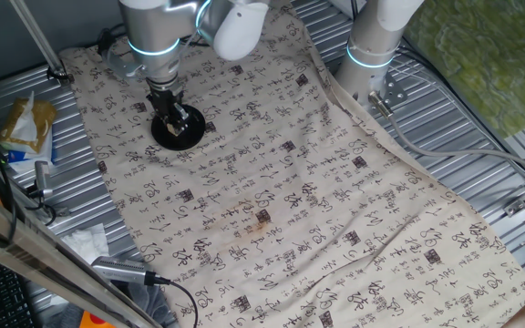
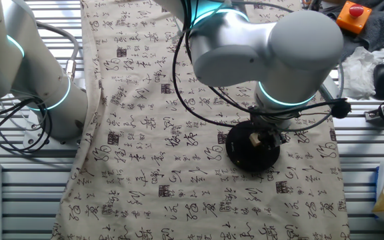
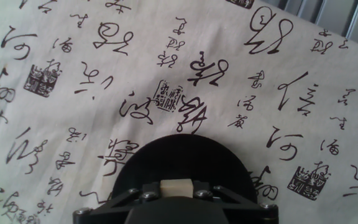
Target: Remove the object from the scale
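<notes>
A: The small light-tan wooden block is sitting on the flat round black scale disc, and the claw is clamping it between its fingers.

B: Risk?

A: A shallow grip is threatening a slip, dragging the disc across the calligraphy-printed cloth surface.

B: Hidden?

A: The fingertips are lying cropped below the block.

Robotics lab, not home. Two white arms with glowing cyan joint rings, one over cloth, second bolted at bench edge. Bench top of ribbed metal slats, draped with calligraphy-print cloth. Loose cables trailing beside arm base. Orange emergency-stop box with red button within reach. Clutter of wrappers along one side.
</notes>
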### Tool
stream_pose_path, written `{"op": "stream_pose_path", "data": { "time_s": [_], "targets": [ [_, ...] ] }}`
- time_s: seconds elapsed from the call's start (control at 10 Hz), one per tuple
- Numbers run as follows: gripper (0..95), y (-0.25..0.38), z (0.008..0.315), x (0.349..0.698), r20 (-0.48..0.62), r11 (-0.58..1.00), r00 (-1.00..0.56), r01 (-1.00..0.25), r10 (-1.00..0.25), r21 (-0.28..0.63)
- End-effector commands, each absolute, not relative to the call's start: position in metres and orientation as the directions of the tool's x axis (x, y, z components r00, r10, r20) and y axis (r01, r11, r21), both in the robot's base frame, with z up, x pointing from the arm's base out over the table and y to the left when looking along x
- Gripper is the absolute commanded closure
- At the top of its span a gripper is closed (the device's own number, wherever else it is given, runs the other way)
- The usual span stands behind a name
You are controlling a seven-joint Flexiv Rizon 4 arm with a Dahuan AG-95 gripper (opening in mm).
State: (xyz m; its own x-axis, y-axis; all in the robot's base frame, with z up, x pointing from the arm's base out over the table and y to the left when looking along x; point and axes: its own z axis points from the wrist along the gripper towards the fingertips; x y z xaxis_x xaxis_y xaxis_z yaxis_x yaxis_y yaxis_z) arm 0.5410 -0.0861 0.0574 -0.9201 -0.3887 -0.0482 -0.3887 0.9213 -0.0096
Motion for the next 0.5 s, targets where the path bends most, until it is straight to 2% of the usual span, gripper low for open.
{"op": "stream_pose_path", "data": {
  "time_s": [0.1,0.5],
  "targets": [
    [95.0,-0.084,0.065,0.540,-0.049,0.925,-0.924,-0.379,-0.379,-0.008],
    [95.0,-0.068,0.079,0.547,-0.060,0.952,-0.951,-0.305,-0.304,0.009]
  ]
}}
